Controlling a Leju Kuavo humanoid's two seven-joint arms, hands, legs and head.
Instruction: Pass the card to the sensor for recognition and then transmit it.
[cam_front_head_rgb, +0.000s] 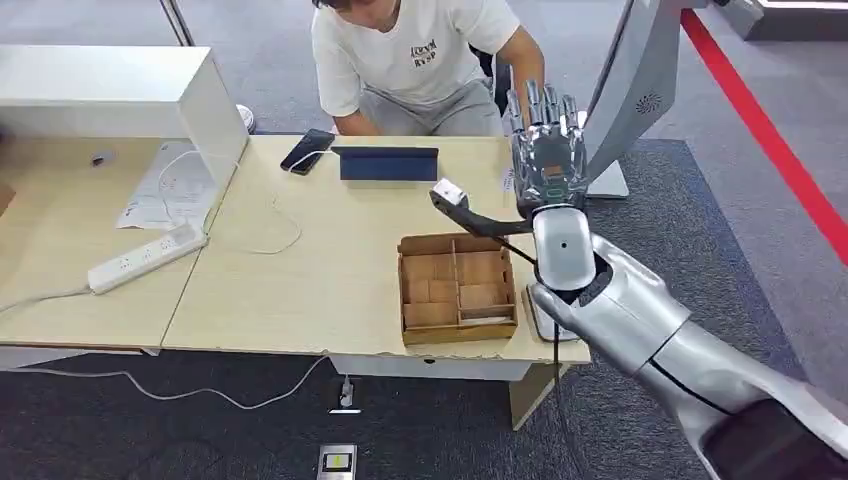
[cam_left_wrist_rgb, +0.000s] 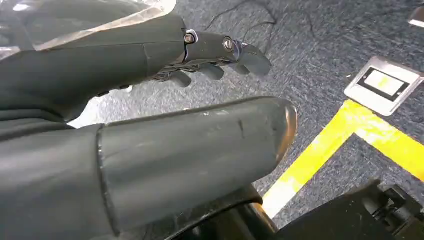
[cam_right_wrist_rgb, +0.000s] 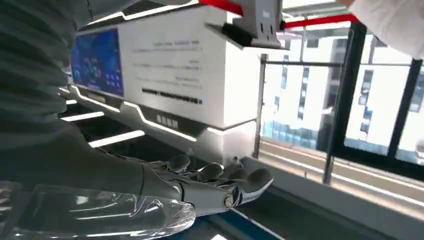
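Right hand (cam_front_head_rgb: 545, 140) stands beyond the box (cam_front_head_rgb: 402, 290), fingers spread and empty, so we bring it down over the box's near right compartment, where a pale slip (cam_front_head_rgb: 487, 318), probably the card, lies, and pinch its edge squarely.

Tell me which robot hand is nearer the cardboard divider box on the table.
Right. The right hand is raised above the table's far side, just beyond the cardboard divider box. The left hand hangs low over the carpeted floor, away from the tabletop.
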